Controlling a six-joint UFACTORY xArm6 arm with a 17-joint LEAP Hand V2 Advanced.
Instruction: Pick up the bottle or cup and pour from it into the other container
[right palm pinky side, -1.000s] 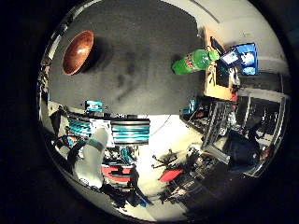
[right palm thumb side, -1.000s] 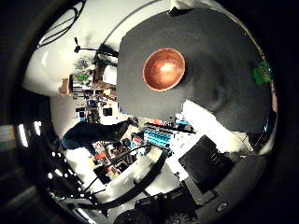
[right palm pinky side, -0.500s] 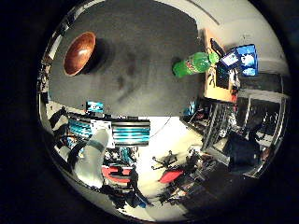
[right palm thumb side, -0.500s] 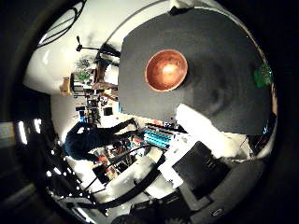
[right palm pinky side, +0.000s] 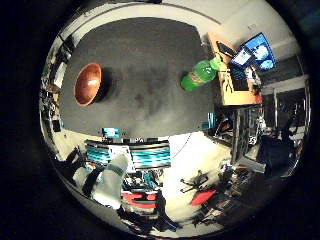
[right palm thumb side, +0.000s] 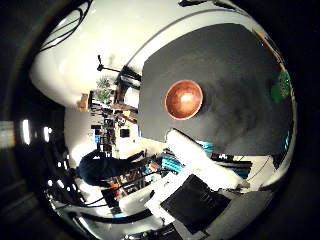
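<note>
A brown wooden bowl sits on a dark table, toward one end. A green bottle with a green cap stands near the table's other end, close to its edge; it also shows as a small green shape, the bottle, in the thumb side view. My right hand hangs well above the table, off its near edge, far from both. A white finger reaches out straight toward the bowl's side. The hand is open and holds nothing.
A wooden desk with lit monitors stands just beyond the bottle's end of the table. Teal and white equipment lies below the table's near edge. Chairs and clutter fill the floor around.
Both pictures have shifted a little, so the camera has moved; the bowl and bottle sit nearer the middle of the views. Bowl and bottle keep their places on the table.
</note>
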